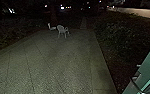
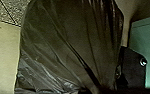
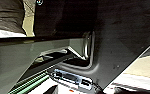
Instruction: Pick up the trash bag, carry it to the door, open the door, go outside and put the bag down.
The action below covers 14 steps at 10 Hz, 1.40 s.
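The green door (image 1: 148,72) stands at the right edge of the head view. The dark trash bag (image 2: 68,45) is near this door in the left wrist view, with a corner of the robot's dark plate between them; its plastic is creased in long folds. Whether it touches the ground, I cannot tell. How far open the left gripper is, and whether it has hold of the bag, I cannot tell. The same goes for the right gripper: neither its opening nor anything it might hold can be made out. Left of the door lies the paving (image 1: 58,60). Two white chairs (image 1: 62,29) are well apart from the door, ahead and to its left. Dark bushes (image 1: 121,32) grow beyond the door.
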{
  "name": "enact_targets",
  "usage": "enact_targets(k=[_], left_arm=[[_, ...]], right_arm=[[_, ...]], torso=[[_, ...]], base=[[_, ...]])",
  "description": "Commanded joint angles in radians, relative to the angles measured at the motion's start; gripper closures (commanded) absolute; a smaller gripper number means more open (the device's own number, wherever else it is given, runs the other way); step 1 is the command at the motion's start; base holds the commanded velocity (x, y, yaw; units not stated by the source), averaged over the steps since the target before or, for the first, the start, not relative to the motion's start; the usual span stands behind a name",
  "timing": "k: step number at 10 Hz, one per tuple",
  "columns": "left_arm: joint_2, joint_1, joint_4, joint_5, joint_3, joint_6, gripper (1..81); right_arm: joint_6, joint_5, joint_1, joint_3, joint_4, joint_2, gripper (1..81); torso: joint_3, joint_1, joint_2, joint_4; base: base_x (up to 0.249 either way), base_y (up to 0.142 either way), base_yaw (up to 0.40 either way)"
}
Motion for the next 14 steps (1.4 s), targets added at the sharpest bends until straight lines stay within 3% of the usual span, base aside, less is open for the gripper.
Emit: enact_targets(k=[1, 2, 4, 8, 11, 12, 14], left_arm=[[-0.079, -0.136, -0.097, 0.098, -0.010, 0.001, 81.1], [-0.091, -0.177, -0.123, 0.126, -0.016, 0.001, 81.1], [-0.093, -0.254, -0.175, 0.184, -0.086, 0.001, 81.1], [-0.058, -0.324, -0.198, 0.303, -0.249, -0.002, 81.1], [-0.050, -0.337, -0.214, 0.347, -0.305, -0.002, 81.1], [-0.047, -0.337, -0.214, 0.347, -0.305, -0.002, 1.0], [-0.044, -0.337, -0.211, 0.353, -0.303, 0.000, 1.0]], right_arm=[[-0.004, -0.037, 0.022, 0.025, -0.017, -0.008, 1.0], [-0.004, -0.037, 0.020, 0.025, -0.024, -0.007, 1.0], [-0.004, -0.038, 0.016, 0.025, -0.030, -0.001, 1.0], [-0.004, -0.041, 0.009, 0.021, -0.052, 0.018, 1.0], [-0.004, -0.040, 0.006, 0.019, -0.061, 0.019, 1.0], [-0.004, -0.040, 0.006, 0.019, -0.060, 0.021, 1.0], [-0.001, -0.043, 0.006, 0.013, -0.058, 0.027, 1.0]], torso=[[-0.049, 0.000, 0.000, 0.030], [-0.028, 0.000, 0.000, 0.011], [-0.055, 0.001, 0.001, 0.018], [-0.059, 0.001, 0.001, 0.018], [-0.059, 0.001, 0.001, 0.018], [-0.059, 0.001, 0.001, 0.018], [-0.059, 0.001, 0.001, 0.018]], base=[[0.000, 0.000, 0.000], [0.000, 0.000, 0.000], [0.000, 0.000, 0.000], [0.000, 0.000, 0.000], [0.000, 0.000, 0.000], [0.000, 0.000, 0.000], [0.000, 0.000, 0.000]])
